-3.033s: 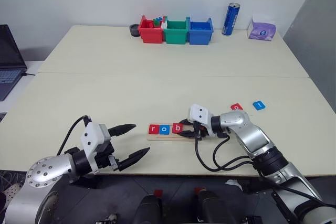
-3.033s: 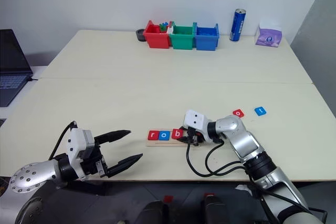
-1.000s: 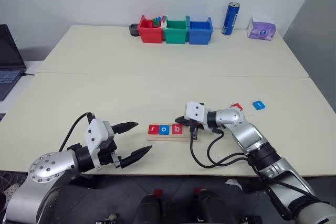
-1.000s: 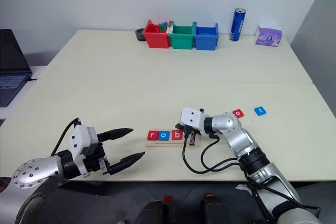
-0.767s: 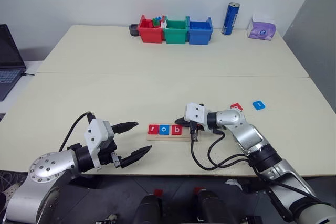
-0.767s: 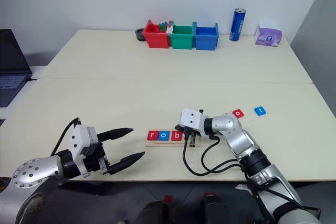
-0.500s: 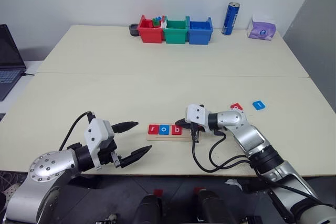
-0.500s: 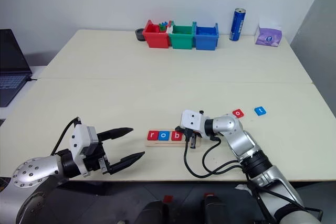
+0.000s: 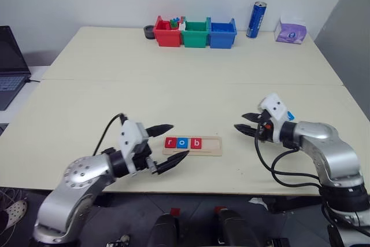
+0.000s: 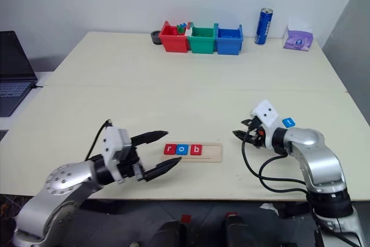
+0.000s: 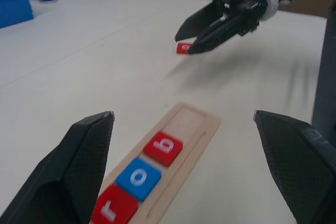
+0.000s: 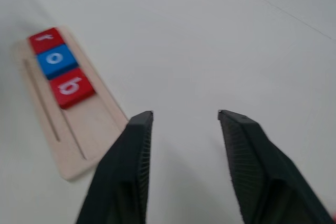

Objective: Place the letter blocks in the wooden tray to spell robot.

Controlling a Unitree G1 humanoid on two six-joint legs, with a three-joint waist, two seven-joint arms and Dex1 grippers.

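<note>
Left eye view: wooden tray with r-o-b

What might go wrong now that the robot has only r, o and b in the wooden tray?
The left gripper hangs open right beside the tray's end, so a small swing might nudge it and shake the r, o and b out of line. The right gripper is open and empty, and the loose blue tile sits close by its wrist, where the arm might brush it away.
</note>
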